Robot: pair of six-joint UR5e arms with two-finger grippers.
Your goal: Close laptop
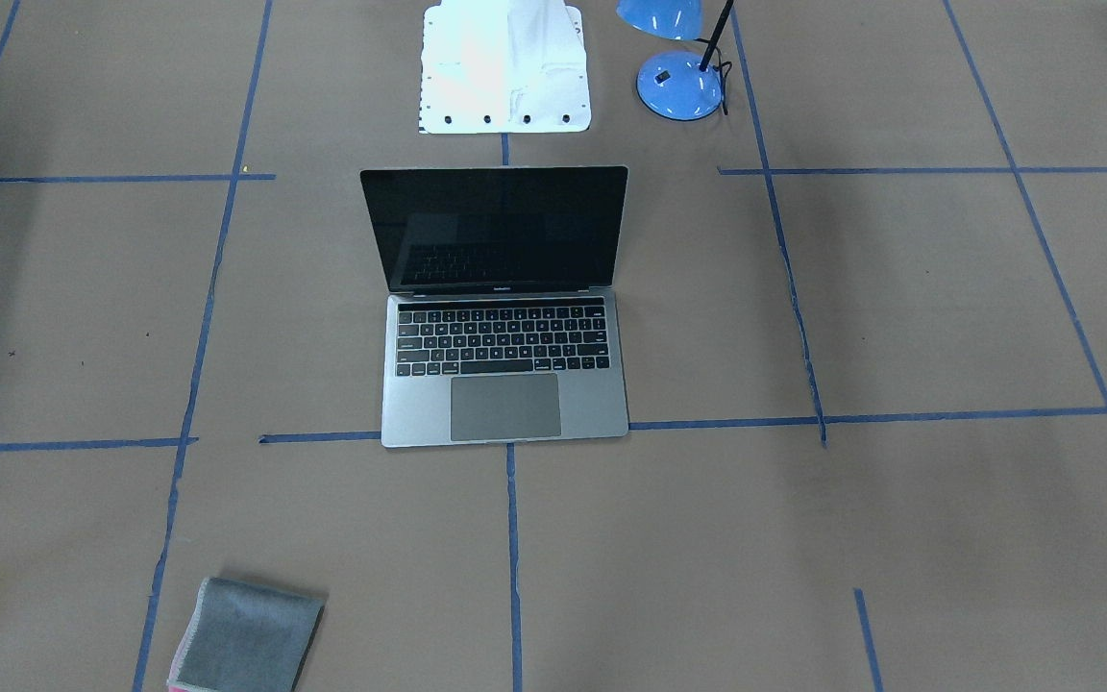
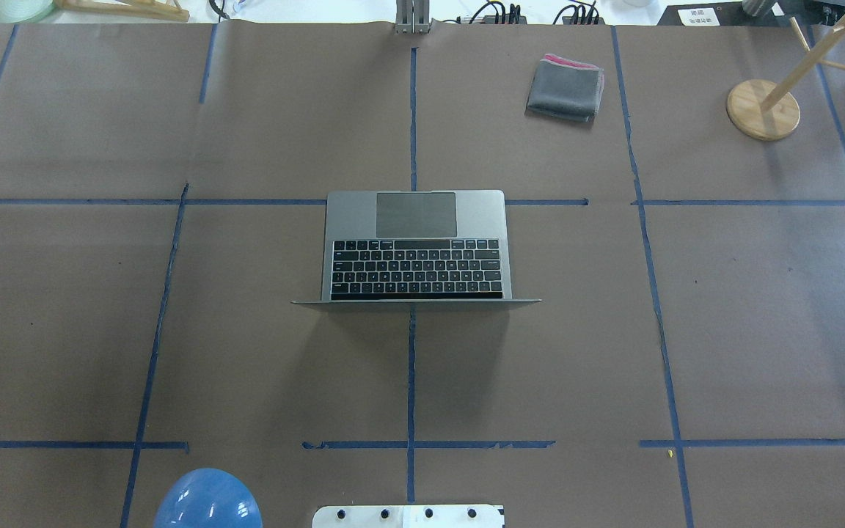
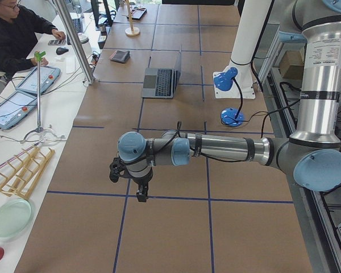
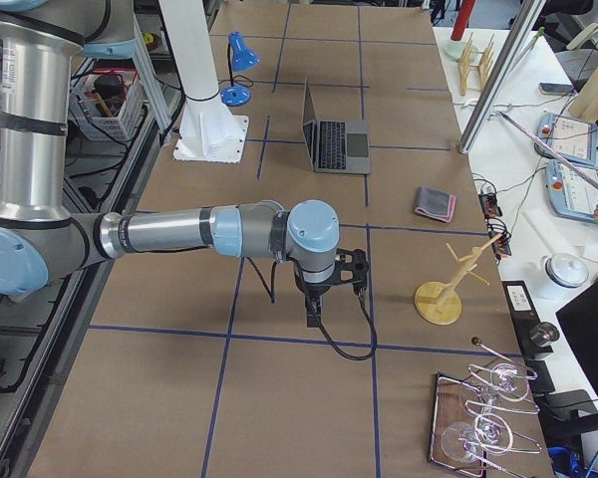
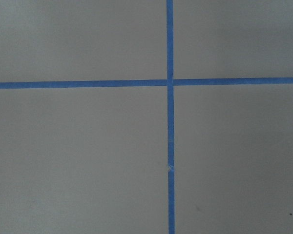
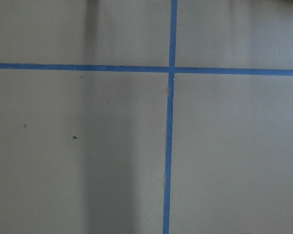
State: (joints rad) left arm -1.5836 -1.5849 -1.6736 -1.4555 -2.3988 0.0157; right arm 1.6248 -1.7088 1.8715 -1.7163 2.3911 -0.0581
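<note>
The space-grey laptop (image 1: 504, 356) stands open in the middle of the table, its black screen (image 1: 496, 229) upright. It also shows in the overhead view (image 2: 416, 246), the left side view (image 3: 161, 81) and the right side view (image 4: 337, 142). My left gripper (image 3: 128, 181) shows only in the left side view, over bare table far from the laptop. My right gripper (image 4: 331, 289) shows only in the right side view, also far from the laptop. I cannot tell whether either is open or shut. The wrist views show only brown table and blue tape.
A blue desk lamp (image 1: 679, 82) stands by the white robot base (image 1: 505, 72). A folded grey cloth (image 2: 566, 88) lies beyond the laptop. A wooden stand (image 2: 763, 108) is at the far right. Operators' desk with tablets (image 3: 23, 96) runs along the far side.
</note>
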